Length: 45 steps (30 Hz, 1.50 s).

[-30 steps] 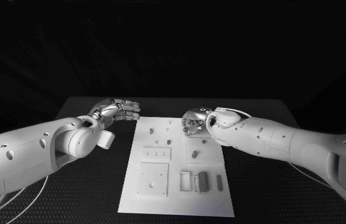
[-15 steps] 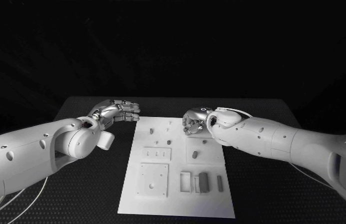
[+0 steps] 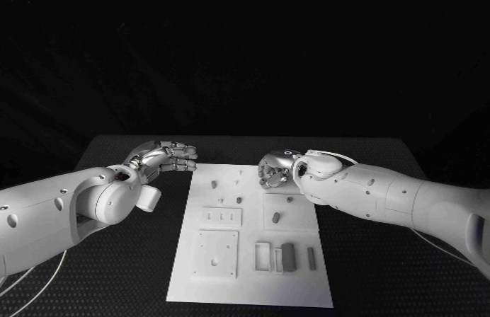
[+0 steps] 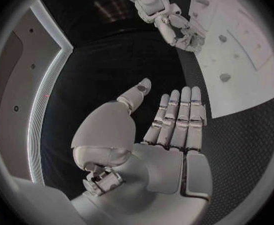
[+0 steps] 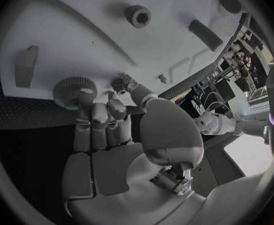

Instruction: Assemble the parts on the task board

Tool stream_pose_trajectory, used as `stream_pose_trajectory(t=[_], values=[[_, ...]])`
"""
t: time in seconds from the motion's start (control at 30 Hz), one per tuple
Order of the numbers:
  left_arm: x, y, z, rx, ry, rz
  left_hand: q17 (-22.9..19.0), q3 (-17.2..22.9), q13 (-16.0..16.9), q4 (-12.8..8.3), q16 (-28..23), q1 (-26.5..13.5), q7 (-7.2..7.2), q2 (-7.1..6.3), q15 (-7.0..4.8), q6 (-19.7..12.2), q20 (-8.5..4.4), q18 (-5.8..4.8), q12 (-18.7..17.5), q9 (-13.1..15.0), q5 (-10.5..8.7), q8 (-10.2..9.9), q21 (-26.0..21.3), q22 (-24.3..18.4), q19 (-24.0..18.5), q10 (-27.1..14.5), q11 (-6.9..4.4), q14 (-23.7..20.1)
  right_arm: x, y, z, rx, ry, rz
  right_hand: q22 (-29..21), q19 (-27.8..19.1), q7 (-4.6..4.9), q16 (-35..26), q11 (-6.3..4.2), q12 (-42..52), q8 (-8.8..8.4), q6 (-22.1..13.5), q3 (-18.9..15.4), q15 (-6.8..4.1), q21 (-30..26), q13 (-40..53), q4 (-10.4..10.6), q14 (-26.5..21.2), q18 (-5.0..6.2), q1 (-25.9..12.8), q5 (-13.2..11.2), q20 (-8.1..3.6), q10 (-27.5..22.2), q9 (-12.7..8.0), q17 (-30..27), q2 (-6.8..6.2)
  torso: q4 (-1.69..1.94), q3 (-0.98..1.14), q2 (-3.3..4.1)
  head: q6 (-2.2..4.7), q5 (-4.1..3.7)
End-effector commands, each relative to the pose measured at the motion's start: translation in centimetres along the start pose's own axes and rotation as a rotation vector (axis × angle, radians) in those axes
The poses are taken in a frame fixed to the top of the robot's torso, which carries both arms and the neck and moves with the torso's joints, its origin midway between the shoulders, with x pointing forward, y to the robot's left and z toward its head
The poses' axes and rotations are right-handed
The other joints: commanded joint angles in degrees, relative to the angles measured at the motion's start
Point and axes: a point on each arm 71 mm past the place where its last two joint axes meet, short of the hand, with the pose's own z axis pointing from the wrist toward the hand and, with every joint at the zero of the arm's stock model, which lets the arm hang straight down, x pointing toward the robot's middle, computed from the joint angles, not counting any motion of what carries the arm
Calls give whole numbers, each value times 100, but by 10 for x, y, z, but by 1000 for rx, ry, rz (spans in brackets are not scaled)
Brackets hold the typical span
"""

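Head view: the white task board (image 3: pixel 252 239) lies centre-bottom; the left hand (image 3: pixel 168 156), fingers extended, sits off its upper-left corner. The right hand (image 3: pixel 274 171) is over its top edge.

Left wrist view: fingers straight together, holding nothing.

Right wrist view: fingertips (image 5: pixel 87 105) touch a round knurled part (image 5: pixel 74 90) at the board's edge; whether they grip it, I cannot tell.

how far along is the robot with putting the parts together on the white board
Early, it seems. Nothing can be confirmed as done: several small parts lie or stand across the task board. In hand: the right hand is at the board's far edge, fingertips on a round knurled part. The left hand waits off the board, holding nothing. Most of the assembly looks left.
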Motion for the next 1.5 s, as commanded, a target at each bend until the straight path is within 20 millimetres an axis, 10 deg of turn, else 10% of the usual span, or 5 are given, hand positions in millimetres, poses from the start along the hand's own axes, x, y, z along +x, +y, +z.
stream_pose_trajectory(t=[0.03,1.0,1.5], values=[[2,-1,0,9,18,-4,7,-38,-10,7,-29,-68,52,-1,15,33,13,23,-24,-6,15,-28,-19,10,-15,47,10,5,13,-1,-2,5,68,-14,123,-6,-8,27,-8,34,33,60,40,-37,30,6,-2,14,93,7,-1,-56,47,14,-13,65,0,0,11,-1,2],[4,-1,0,13,40,-10,11,-59,-14,1,-50,-81,25,-8,21,34,18,20,-51,-16,12,-36,-27,14,-29,45,-9,-5,7,-2,-3,35,-15,-60,109,-30,-182,93,-175,-24,183,536,168,-194,122,-121,2,23,93,-8,-1,-77,175,129,-148,322,3,-6,43,40,-2],[4,-2,0,13,35,-9,13,-63,-15,0,-55,-81,22,-5,21,38,19,21,-56,-18,12,-36,-28,15,-31,49,-13,-5,-10,15,-2,32,-147,-122,85,69,-218,128,-212,-45,139,660,645,-229,162,-149,28,141,93,-130,-2,-109,338,148,-248,136,7,-10,53,118,4]])
